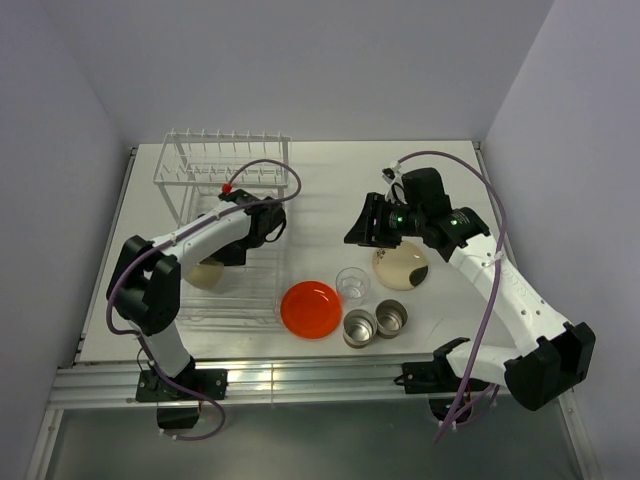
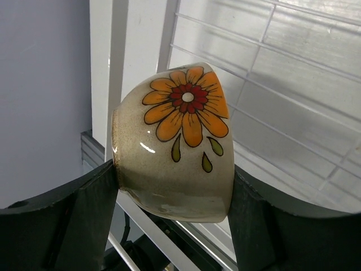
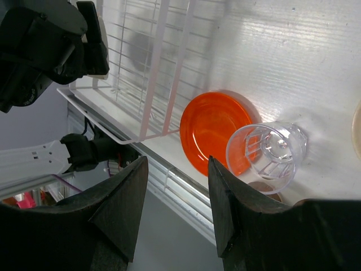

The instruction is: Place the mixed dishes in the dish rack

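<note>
My left gripper (image 2: 175,189) is around the white-beige bowl (image 2: 180,141), which has an orange flower painted on it and lies on its side between both fingers. Seen from above, that bowl (image 1: 205,275) hangs over the left side of the white wire dish rack (image 1: 228,172). My right gripper (image 1: 362,228) stands open and empty above the table, right of the rack. Below it are the orange-red plate (image 3: 214,130) and the clear glass (image 3: 271,152). The cream plate (image 1: 402,266) lies partly under the right arm. Two steel cups (image 1: 359,327) (image 1: 391,318) stand near the front edge.
The rack's basket wires (image 3: 146,84) run close to the orange plate's left rim. Grey walls close in the table on the left, back and right. A metal rail (image 1: 300,378) runs along the front edge by both arm bases.
</note>
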You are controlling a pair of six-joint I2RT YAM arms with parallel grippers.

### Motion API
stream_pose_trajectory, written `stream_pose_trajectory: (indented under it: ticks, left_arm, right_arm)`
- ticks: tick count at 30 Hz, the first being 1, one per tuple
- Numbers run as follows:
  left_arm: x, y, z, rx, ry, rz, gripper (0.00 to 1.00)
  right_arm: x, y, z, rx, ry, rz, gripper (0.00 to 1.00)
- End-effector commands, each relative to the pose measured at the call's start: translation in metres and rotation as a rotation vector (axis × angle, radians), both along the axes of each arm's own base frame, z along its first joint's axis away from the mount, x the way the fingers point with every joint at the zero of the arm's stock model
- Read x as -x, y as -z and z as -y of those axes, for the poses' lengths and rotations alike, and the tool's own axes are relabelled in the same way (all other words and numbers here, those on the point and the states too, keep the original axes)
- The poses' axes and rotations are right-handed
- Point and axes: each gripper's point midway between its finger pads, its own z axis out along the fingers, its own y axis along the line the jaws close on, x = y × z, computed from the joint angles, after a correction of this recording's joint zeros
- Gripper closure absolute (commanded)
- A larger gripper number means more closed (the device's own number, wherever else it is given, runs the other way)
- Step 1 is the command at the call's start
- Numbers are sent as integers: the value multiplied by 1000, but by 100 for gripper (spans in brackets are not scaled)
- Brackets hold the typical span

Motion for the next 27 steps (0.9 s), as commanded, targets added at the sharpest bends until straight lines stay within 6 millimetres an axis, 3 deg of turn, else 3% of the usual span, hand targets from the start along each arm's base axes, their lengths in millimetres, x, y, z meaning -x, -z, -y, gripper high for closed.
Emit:
stream_pose_trajectory:
  ticks: [1, 11, 18, 27]
  left_arm:
    - [10, 9, 11, 54, -11, -27, 24]
    - [14, 15, 33, 141, 29, -54, 4]
    - [21, 12, 43, 159, 43, -40, 4]
    - [44, 20, 53, 167, 56, -51, 5]
  right_arm:
    - [-1, -15, 3, -12, -1, 64, 46]
    - [-2, -15, 4, -8, 3, 68, 46]
    - [-1, -12, 4, -9, 2, 65, 46]
    - [-1, -8, 5, -4, 5, 61, 46]
